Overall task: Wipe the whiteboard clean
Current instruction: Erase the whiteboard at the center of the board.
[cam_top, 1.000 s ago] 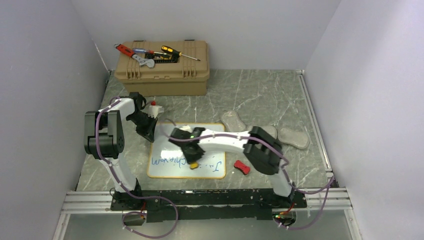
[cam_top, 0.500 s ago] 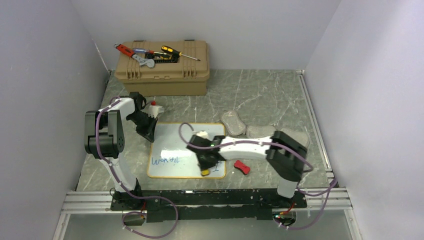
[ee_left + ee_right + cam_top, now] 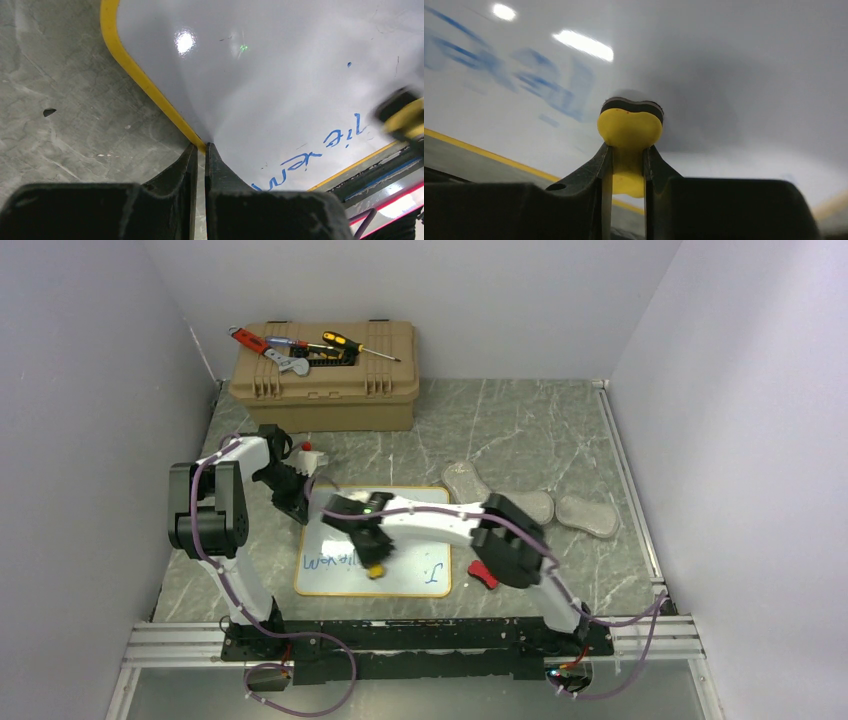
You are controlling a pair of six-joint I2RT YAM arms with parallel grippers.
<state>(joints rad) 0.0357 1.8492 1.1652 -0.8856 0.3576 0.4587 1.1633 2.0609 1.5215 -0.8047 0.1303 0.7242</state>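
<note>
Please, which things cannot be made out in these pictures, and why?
- Blue handwriting on the glossy white whiteboard with yellow frame: too small in the top view, partly under the white right arm; blurred in the right wrist view.
- Small red object beside the board: top view, too small to make out.

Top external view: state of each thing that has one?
Flat white whiteboard with yellow frame, lying on the table, blue handwriting along its near edge, rest mostly clean.
Left gripper, shut on the whiteboard's frame at its left edge.
Right gripper, shut on the yellow eraser, black felt against the whiteboard.
Tan plastic toolbox, lid closed, hand tools on top.
</note>
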